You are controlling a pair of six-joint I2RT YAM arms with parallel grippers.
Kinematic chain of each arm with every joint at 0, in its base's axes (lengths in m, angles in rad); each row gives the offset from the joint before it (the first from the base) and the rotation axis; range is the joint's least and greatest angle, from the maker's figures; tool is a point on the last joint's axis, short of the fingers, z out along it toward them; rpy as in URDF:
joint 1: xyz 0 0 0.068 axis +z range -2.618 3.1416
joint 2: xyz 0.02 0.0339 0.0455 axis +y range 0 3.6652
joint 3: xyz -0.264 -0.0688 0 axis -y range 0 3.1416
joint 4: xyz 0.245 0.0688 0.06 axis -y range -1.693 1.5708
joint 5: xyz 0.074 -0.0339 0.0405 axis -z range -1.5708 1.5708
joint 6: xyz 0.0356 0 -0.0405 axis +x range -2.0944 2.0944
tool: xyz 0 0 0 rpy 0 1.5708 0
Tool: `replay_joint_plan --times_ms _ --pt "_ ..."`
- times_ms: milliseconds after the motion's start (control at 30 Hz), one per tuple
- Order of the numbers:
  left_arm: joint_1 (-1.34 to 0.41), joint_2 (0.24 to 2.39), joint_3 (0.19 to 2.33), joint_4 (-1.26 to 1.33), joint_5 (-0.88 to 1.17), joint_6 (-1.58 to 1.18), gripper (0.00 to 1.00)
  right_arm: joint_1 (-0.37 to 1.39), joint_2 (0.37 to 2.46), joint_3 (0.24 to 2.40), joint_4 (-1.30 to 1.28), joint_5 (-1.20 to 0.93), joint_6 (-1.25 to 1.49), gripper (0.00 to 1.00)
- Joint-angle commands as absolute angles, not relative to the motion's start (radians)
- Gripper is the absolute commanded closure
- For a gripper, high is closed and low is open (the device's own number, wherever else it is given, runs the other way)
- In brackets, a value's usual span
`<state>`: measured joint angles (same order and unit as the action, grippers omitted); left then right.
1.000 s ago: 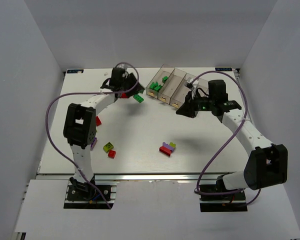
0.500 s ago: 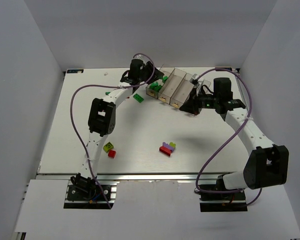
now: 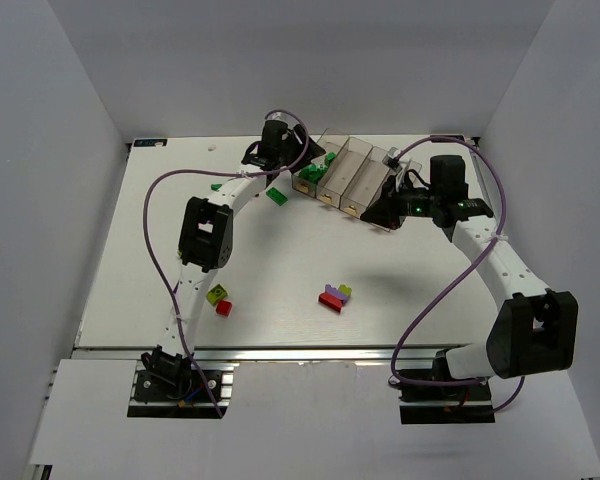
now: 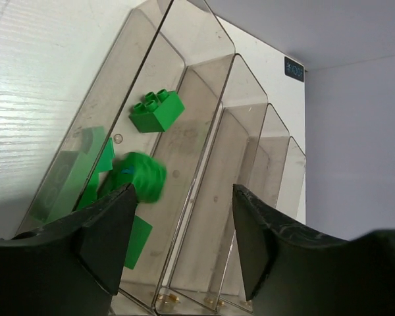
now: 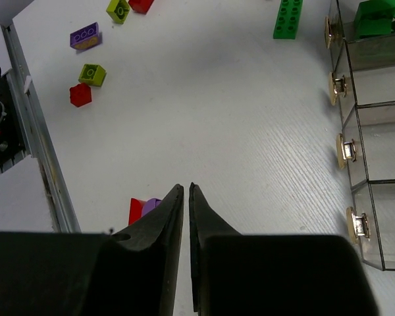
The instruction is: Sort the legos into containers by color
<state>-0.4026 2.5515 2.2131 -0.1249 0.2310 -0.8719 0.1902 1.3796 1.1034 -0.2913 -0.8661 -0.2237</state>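
Observation:
The containers (image 3: 345, 172) are clear bins joined in a row at the back of the table. My left gripper (image 3: 288, 162) hangs over the leftmost bin (image 4: 128, 99), open, with nothing between its fingers. Just beyond its left finger a blurred green lego (image 4: 142, 176) is in that bin, with other green legos (image 4: 157, 110). My right gripper (image 3: 377, 214) is shut and empty above the table, just in front of the bins' labelled ends (image 5: 339, 83). Its fingertips (image 5: 186, 187) nearly touch.
On the table lie a long green brick (image 3: 277, 196), a small green one (image 3: 216, 186), a red, purple and yellow-green cluster (image 3: 333, 297), and a yellow-green brick (image 3: 217, 294) beside a red one (image 3: 224, 308). A purple brick (image 5: 85, 36) lies further left.
My left arm swung right from the table's back left to the leftmost bin, then its jaws widened and a green brick left them. The right gripper edged toward the bins.

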Motion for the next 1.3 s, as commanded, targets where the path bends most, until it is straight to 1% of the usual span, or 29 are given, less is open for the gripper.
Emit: replay_joint_plan --times_ms 0,67,100,167,233,267,333,367,400,467,500,533,567,600,633,667,700,733,767,833,867,933,1000,1067,1133,1267 --pt "-0.405 2.482 2.247 -0.138 0.207 -0.851 0.3 0.186 1.361 1.135 -0.281 -0.894 -0.219 0.86" --pt "-0.405 2.471 2.247 -0.143 0.203 -0.85 0.27 0.186 1.362 1.132 -0.287 -0.893 -0.224 0.81" --pt "-0.405 2.465 2.247 -0.143 0.202 -0.842 0.26 0.186 1.362 1.132 -0.29 -0.893 -0.227 0.74" --pt "-0.405 2.435 2.244 -0.158 0.19 -0.822 0.26 0.186 1.368 1.135 -0.304 -0.894 -0.242 0.67" --pt "-0.405 2.375 2.224 -0.193 0.172 -0.74 0.25 0.189 1.397 1.164 -0.333 -0.902 -0.277 0.59" --pt "-0.403 2.347 2.209 -0.212 0.161 -0.739 0.25 0.192 1.397 1.164 -0.347 -0.902 -0.297 0.59" --pt "-0.396 2.275 2.148 -0.241 0.137 -0.671 0.25 0.21 1.448 1.228 -0.399 -0.881 -0.356 0.53" --pt "-0.385 2.182 2.1 -0.25 0.114 -0.654 0.23 0.221 1.472 1.256 -0.422 -0.868 -0.374 0.51" --pt "-0.377 2.128 1.982 -0.252 0.1 -0.62 0.22 0.233 1.529 1.291 -0.448 -0.85 -0.393 0.48" --pt "-0.348 2.013 1.842 -0.236 0.069 -0.603 0.16 0.29 1.598 1.414 -0.543 -0.778 -0.455 0.46" --pt "-0.336 1.897 1.698 -0.226 0.055 -0.591 0.06 0.337 1.671 1.46 -0.573 -0.747 -0.469 0.44" --pt "-0.306 1.838 1.63 -0.213 0.049 -0.589 0.02 0.362 1.708 1.555 -0.625 -0.67 -0.477 0.42" --pt "-0.286 1.785 1.567 -0.207 0.048 -0.588 0.02 0.389 1.751 1.606 -0.652 -0.629 -0.482 0.4" --pt "-0.267 1.684 1.507 -0.207 0.057 -0.589 0.02 0.444 1.834 1.656 -0.667 -0.526 -0.474 0.38" --pt "-0.229 1.633 1.4 -0.221 0.057 -0.592 0.02 0.471 1.877 1.758 -0.682 -0.467 -0.466 0.36" --pt "-0.207 1.588 1.35 -0.228 0.057 -0.592 0.02 0.5 1.923 1.813 -0.705 -0.413 -0.436 0.31" --pt "-0.193 1.541 1.304 -0.244 0.055 -0.588 0.02 0.523 2.021 1.877 -0.733 -0.378 -0.437 0.28" --pt "-0.172 1.452 1.263 -0.261 0.029 -0.584 0.02 0.555 2.069 1.947 -0.765 -0.364 -0.448 0.28" --pt "-0.164 1.407 1.188 -0.299 0.011 -0.58 0.02 0.57 2.157 2.083 -0.796 -0.356 -0.43 0.22" --pt "-0.155 1.288 1.131 -0.354 -0.104 -0.575 0.02 0.615 2.232 2.185 -0.785 -0.272 -0.385 0.14" --pt "-0.153 1.251 1.083 -0.407 -0.13 -0.575 0.02 0.633 2.265 2.257 -0.773 -0.231 -0.367 0.12" --pt "-0.149 1.174 1.036 -0.449 -0.166 -0.578 0.02 0.673 2.335 2.29 -0.714 -0.145 -0.336 0.11" --pt "-0.149 1.056 0.964 -0.501 -0.199 -0.604 0.02 0.686 2.355 2.26 -0.652 -0.14 -0.309 0.11" --pt "-0.147 0.943 0.922 -0.55 -0.227 -0.627 0.02 0.687 2.355 2.211 -0.519 -0.135 -0.233 0.14" --pt "-0.149 0.876 0.878 -0.586 -0.245 -0.655 0.02 0.683 2.365 2.166 -0.401 -0.101 -0.178 0.16" --pt "-0.149 0.752 0.847 -0.699 -0.282 -0.683 0.02 0.673 2.43 2.2 -0.304 -0.077 -0.138 0.19"
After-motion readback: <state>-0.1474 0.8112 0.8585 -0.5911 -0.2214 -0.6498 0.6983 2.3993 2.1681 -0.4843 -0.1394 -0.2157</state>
